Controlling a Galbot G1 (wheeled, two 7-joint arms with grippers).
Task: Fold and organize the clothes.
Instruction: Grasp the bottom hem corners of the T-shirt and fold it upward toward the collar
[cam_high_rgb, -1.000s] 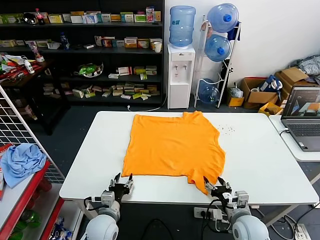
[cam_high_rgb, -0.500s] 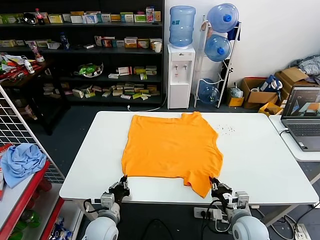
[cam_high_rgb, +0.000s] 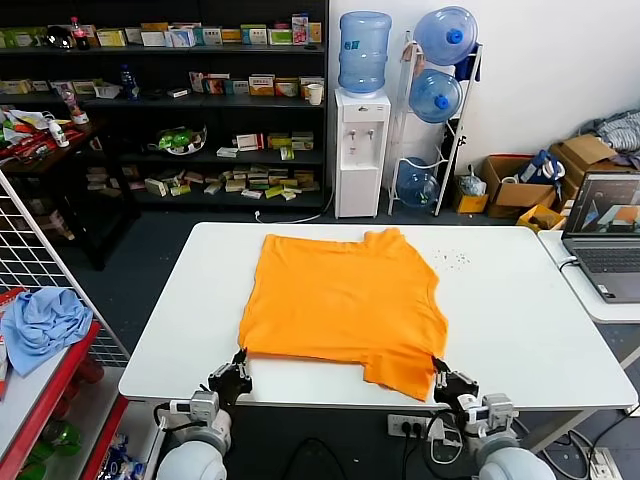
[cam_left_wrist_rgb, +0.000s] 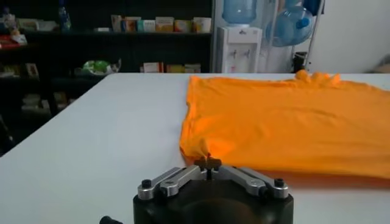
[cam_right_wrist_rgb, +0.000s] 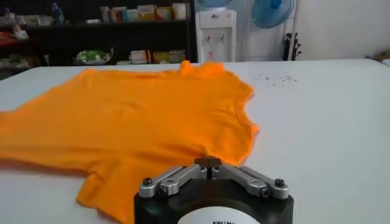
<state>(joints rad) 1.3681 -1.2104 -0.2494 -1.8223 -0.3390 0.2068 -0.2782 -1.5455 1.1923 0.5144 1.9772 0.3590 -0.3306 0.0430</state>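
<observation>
Left gripper (cam_high_rgb: 233, 377) is pinched on the near-left corner of the T-shirt (cam_high_rgb: 340, 305); right gripper (cam_high_rgb: 447, 385) is clamped on its near-right sleeve edge. The shirt lies flat on the bench (cam_high_rgb: 520, 320), plain side up, collar at the right edge. Looks like the first fold: next, lift both corners together and carry them evenly toward the far edge.

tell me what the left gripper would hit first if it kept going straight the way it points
Most likely the orange T-shirt. The left gripper, fingers shut, points across the white table at the shirt's near corner, and seems to be touching or pinching it already, though contact is hard to confirm.
</observation>
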